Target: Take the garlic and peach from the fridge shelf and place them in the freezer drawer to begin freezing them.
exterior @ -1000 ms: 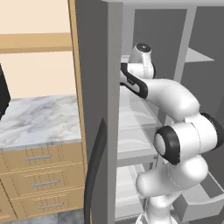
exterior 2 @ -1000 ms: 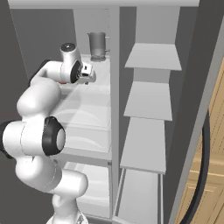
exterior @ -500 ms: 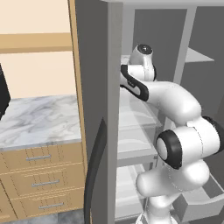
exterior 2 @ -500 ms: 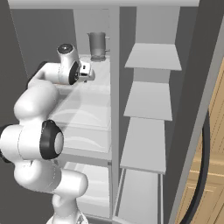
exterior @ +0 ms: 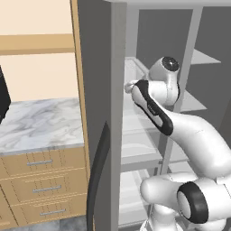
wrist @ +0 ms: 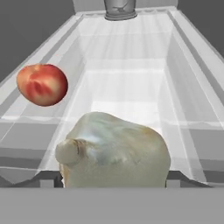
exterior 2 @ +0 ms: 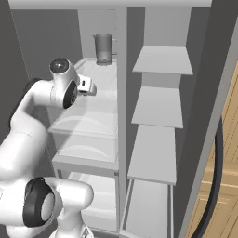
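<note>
The garlic (wrist: 116, 151), a pale lumpy bulb, is held in my gripper in front of the ribbed translucent fridge shelf (wrist: 131, 65) and looms large in the hand view. My gripper (wrist: 113, 179) is part-open, with a fingertip low on each side of the bulb and the bulb between them. The red-orange peach (wrist: 42, 84) rests on the shelf's left side, a little farther in. From the base, the gripper (exterior 2: 88, 86) reaches to the front of the fridge shelf (exterior 2: 100, 74) in the left compartment. The freezer drawer is low in the right compartment.
A grey pitcher (exterior 2: 103, 49) stands at the back of the same shelf, also seen as the pitcher (wrist: 119, 9). The fridge's centre post (exterior 2: 122, 93) rises just right of the hand. Plain grey shelves (exterior 2: 160, 60) fill the right compartment above the drawer. The open door (exterior: 97, 113) and wooden drawers (exterior: 40, 180) lie left.
The arm's elbow has dropped markedly and the hand has settled slightly lower at the shelf's front edge. The jaws look the same width.
</note>
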Robot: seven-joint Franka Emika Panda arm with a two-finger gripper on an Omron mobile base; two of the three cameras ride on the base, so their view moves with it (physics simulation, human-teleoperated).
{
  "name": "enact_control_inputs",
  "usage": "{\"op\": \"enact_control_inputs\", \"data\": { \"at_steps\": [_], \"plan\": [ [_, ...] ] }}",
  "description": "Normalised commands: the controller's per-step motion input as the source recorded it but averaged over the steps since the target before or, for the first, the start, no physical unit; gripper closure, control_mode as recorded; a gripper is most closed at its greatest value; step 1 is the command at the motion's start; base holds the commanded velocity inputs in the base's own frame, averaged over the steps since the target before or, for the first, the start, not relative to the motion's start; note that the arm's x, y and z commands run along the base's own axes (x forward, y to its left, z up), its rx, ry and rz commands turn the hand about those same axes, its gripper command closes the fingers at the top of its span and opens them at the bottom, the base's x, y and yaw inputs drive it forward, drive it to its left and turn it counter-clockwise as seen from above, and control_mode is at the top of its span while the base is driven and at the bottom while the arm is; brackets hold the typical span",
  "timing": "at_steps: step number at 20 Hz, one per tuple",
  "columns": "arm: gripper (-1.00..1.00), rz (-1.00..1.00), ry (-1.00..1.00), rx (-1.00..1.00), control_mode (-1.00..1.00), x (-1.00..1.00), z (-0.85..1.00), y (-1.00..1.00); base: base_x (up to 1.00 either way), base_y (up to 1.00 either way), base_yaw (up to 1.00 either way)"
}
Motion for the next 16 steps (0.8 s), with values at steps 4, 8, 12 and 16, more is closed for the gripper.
{"op": "enact_control_inputs", "data": {
  "at_steps": [4, 8, 12, 16],
  "plan": [
    [1.0, 0.0, 0.0, 0.06, -1.0, -1.0, 0.06, -0.2, 0.0, 0.0, 0.0],
    [1.0, 0.0, 0.04, 0.0, -1.0, -1.0, -0.03, -0.06, 0.0, 0.0, 0.0],
    [1.0, 0.0, 0.13, -0.01, -1.0, -0.81, -0.23, 0.0, 0.0, 0.0, 0.0],
    [1.0, 0.01, 0.12, -0.04, -1.0, -0.12, -0.24, 0.08, 0.0, 0.0, 0.0]
  ]
}}
